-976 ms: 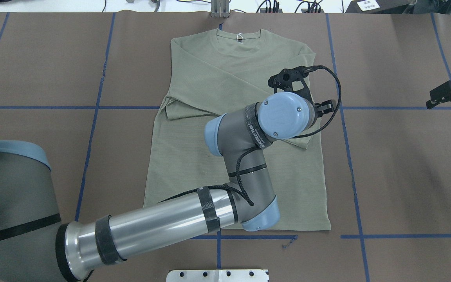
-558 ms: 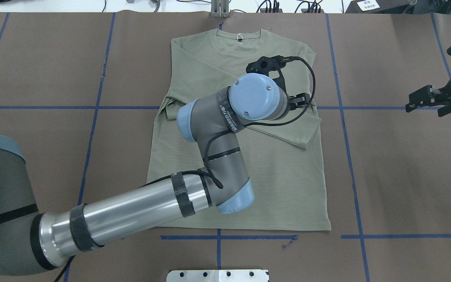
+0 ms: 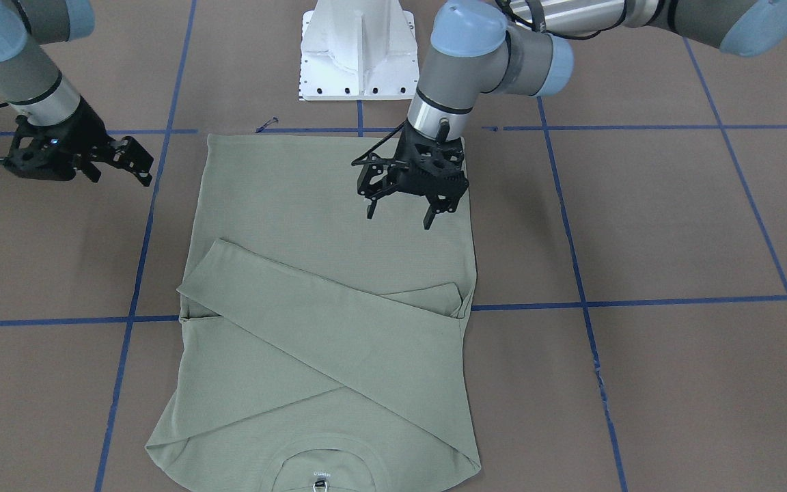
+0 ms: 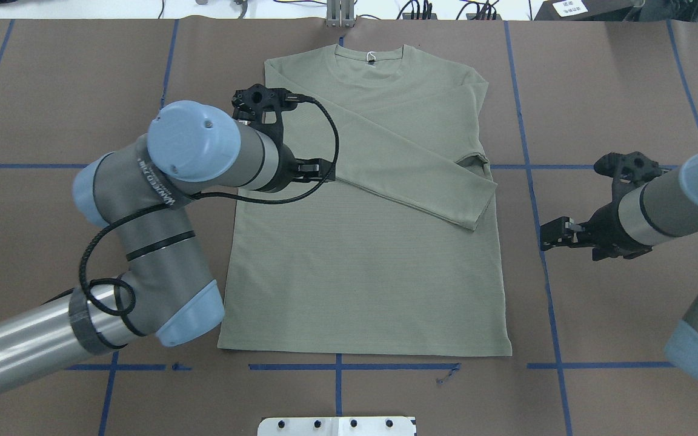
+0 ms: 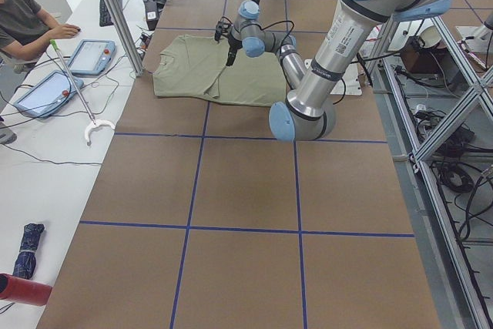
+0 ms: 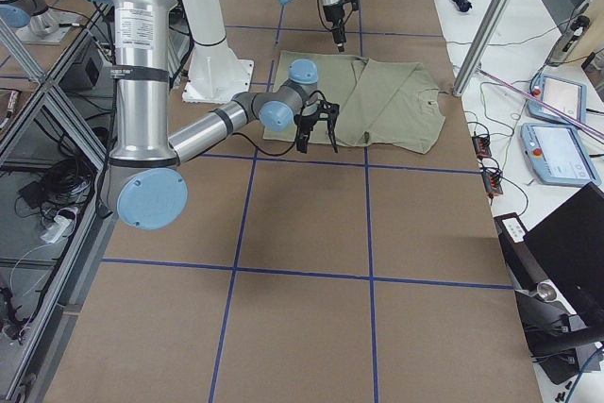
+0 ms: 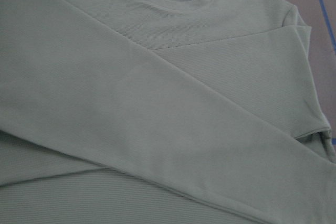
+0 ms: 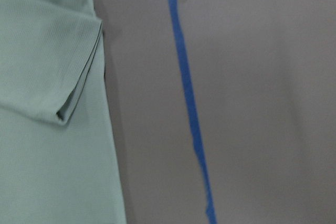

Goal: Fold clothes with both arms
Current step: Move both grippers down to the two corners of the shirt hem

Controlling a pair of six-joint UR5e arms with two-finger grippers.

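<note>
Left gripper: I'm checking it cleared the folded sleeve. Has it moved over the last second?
Yes. In the overhead view the left gripper has swung from near the blue tape line right of the shirt to the shirt's left edge.

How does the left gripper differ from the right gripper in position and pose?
The left gripper hangs over the shirt and is tilted; the right gripper is over bare table beside the shirt and points almost straight down. Both are open and hold nothing.

The shirt (image 4: pixel 364 272) showing matt, fine-ribbed knit cloth, table cover (image 4: pixel 615 91) around it looking like matt brown paper, left arm (image 4: pixel 22 344) gleaming as smooth metal.
</note>
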